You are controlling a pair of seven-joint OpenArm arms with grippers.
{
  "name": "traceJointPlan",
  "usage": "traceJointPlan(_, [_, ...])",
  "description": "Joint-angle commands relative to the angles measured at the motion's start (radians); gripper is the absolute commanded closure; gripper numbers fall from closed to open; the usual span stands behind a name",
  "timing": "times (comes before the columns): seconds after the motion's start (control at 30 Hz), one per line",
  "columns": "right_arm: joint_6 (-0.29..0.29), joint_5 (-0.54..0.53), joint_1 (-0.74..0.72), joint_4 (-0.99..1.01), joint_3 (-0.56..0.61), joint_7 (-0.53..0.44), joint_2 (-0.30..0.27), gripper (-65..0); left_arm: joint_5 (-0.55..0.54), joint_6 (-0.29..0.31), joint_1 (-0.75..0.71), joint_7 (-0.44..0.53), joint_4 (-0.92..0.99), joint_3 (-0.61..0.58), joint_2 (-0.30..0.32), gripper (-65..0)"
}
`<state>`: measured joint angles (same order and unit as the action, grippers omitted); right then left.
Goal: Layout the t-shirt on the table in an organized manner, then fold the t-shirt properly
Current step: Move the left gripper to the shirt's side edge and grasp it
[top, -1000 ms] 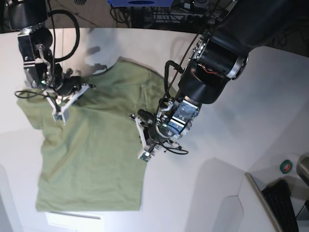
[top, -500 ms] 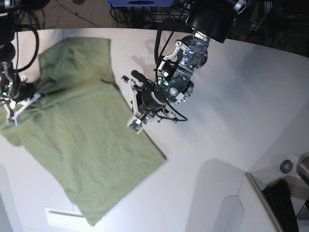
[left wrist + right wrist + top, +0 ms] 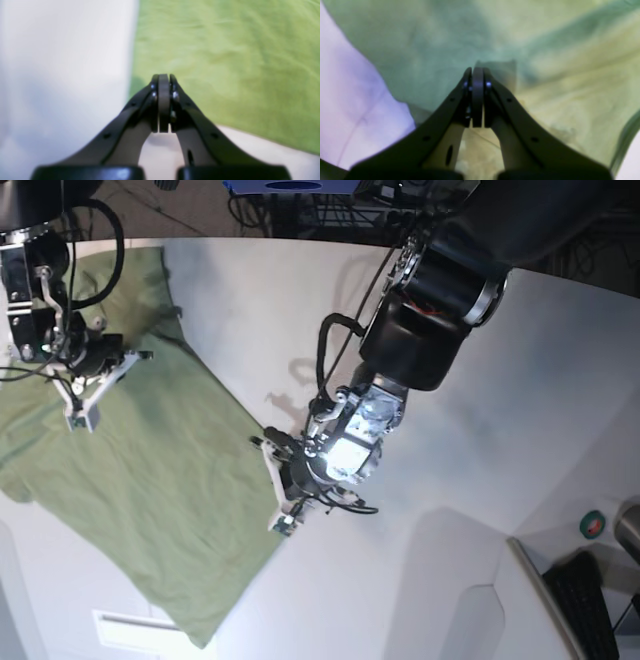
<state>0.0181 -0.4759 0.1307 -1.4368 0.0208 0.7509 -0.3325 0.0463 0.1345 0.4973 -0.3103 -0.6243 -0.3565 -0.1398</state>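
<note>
I see the sage-green cotton t-shirt [image 3: 150, 480] lying skewed on the large white tabletop [image 3: 450, 410], toward its left edge. Left end effector [image 3: 283, 520] closed empty beside the hem; right end effector [image 3: 80, 415] closed over the cloth, grip unclear. I'd square the hem with the front edge before folding.

Robotics lab: white table [image 3: 560, 380], cable tangle [image 3: 300, 205] behind (keyboard [image 3: 590, 605] at corner).

The base view looks down from above on the table [image 3: 520, 380] and both arms. Each wrist view looks close along its closed jaws; all three share the t-shirt [image 3: 150, 480].
</note>
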Motion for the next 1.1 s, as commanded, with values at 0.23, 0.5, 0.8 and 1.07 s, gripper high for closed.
traceJointPlan(0.23, [-0.002, -0.001, -0.059, 0.233, -0.011, -0.061, -0.055, 0.0, 0.004, 0.003, 0.018, 0.073, 0.128, -0.003, 0.021, 0.0])
traceJointPlan(0.5, [0.116, -0.001, -0.153, 0.492, -0.009, -0.213, -0.069, 0.0, -0.004, 0.003, -0.239, -0.085, -0.213, 0.004, 0.134, 0.0])
traceJointPlan(0.8, [0.116, -0.001, -0.17, 0.451, 0.041, -0.21, -0.106, 0.0, -0.004, 0.003, -0.493, -0.292, -0.833, 0.006, 0.157, 0.0])
traceJointPlan(1.07, [0.112, -0.001, -0.039, 0.158, 0.014, -0.118, -0.164, 0.0, -0.004, 0.003, -0.484, -0.375, -0.986, 0.132, 0.156, 0.0])
